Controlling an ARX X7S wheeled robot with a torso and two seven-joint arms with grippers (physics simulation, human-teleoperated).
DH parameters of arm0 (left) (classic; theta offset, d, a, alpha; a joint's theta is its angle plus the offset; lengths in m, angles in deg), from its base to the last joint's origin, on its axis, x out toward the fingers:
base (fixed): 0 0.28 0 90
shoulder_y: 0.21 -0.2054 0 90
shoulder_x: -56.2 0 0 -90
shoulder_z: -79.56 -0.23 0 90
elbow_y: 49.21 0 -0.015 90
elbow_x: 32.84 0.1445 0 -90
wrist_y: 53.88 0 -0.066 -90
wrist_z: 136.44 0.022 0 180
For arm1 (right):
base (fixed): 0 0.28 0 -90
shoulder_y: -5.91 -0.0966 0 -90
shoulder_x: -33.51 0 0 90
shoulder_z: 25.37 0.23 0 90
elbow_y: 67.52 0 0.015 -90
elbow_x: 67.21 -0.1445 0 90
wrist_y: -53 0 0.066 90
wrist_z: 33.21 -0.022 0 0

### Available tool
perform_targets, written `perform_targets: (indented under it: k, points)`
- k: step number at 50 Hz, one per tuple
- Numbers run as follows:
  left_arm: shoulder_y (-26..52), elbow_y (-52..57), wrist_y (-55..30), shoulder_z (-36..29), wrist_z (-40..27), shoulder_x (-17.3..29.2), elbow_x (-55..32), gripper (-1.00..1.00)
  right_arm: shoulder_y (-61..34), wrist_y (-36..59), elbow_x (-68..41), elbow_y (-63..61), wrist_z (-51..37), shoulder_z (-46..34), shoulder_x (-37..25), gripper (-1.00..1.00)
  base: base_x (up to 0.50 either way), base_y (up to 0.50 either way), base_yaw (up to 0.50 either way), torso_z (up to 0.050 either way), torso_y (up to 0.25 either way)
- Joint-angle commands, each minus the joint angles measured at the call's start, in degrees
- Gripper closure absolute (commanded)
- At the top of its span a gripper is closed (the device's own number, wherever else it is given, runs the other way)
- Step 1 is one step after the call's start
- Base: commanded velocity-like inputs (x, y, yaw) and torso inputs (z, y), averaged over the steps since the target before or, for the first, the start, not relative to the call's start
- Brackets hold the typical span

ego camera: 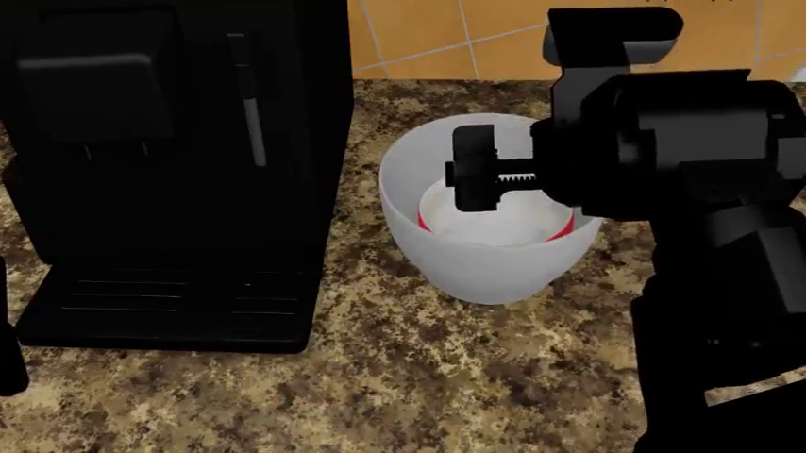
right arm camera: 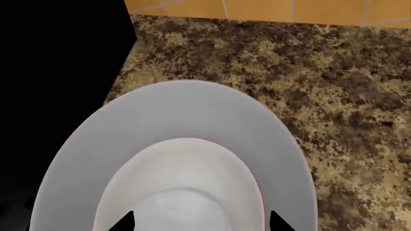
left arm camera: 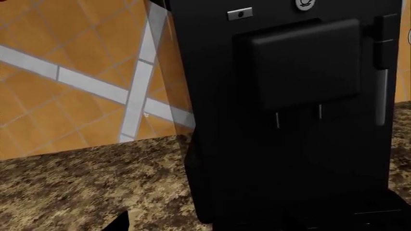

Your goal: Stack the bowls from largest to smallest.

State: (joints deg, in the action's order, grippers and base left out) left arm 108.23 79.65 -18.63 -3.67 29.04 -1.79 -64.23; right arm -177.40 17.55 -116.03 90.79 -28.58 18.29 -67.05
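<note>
The large pale grey-white bowl (ego camera: 485, 264) stands on the granite counter, right of the black coffee machine. The medium bowl sits nested inside it; its thin red rim (ego camera: 421, 222) shows, and its white inside shows in the right wrist view (right arm camera: 186, 168). A greyer round patch (right arm camera: 183, 211) lies low in it; I cannot tell whether that is the small bowl. My right gripper (ego camera: 485, 184) hovers over the bowls, open and empty, its fingertips (right arm camera: 126, 222) spread across the medium bowl. My left gripper (left arm camera: 200, 227) faces the coffee machine; one fingertip (left arm camera: 119, 224) shows far out to the side.
The tall black coffee machine (ego camera: 176, 170) fills the left of the counter, close to the large bowl; it also shows in the left wrist view (left arm camera: 289, 110). An orange tiled wall (ego camera: 454, 33) runs behind. Bare granite counter (ego camera: 441, 387) lies in front of the bowls.
</note>
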Motion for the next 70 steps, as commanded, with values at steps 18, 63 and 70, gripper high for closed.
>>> perform_targets:
  k: [18, 63, 70]
  points:
    - [0.3, 0.2, -0.2, -0.2, -0.4, 0.1, -0.7, -1.0, 17.8, 13.5, -20.2, -59.9, -33.8, 18.1, -19.0, -1.0, 0.0, 0.0, 0.0, 0.0, 0.0]
    - [42.3, -5.9, -27.0, -5.3, 0.7, 8.5, -11.6, -1.0, 11.9, 15.7, -31.8, -82.3, -36.6, 34.2, -47.0, -1.0, 0.0, 0.0, 0.0, 0.0, 0.0]
    - [48.4, -9.4, -26.3, -7.8, 1.4, 8.8, -10.7, -1.0, 5.1, 18.4, -30.0, -79.1, -35.2, 31.0, -44.9, -1.0, 0.0, 0.0, 0.0, 0.0, 0.0]
